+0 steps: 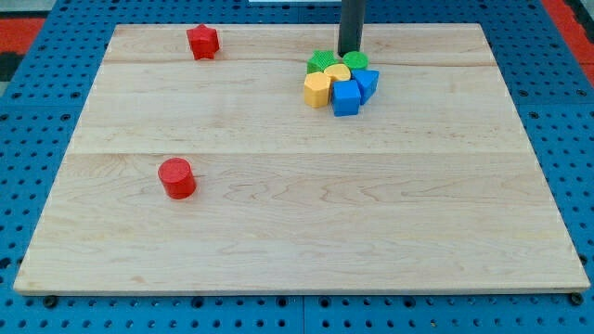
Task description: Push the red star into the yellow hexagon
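The red star (202, 42) lies near the top left of the wooden board (297, 213). The yellow hexagon (317, 90) sits in a tight cluster near the top centre, at the cluster's left. My tip (350, 53) stands just above that cluster, touching or almost touching the green blocks, far to the right of the red star.
The cluster also holds a green star-like block (321, 62), a green round block (355, 61), a second yellow block (338, 72), a blue cube (346, 97) and a blue block (368, 83). A red cylinder (176, 178) stands at the board's left middle.
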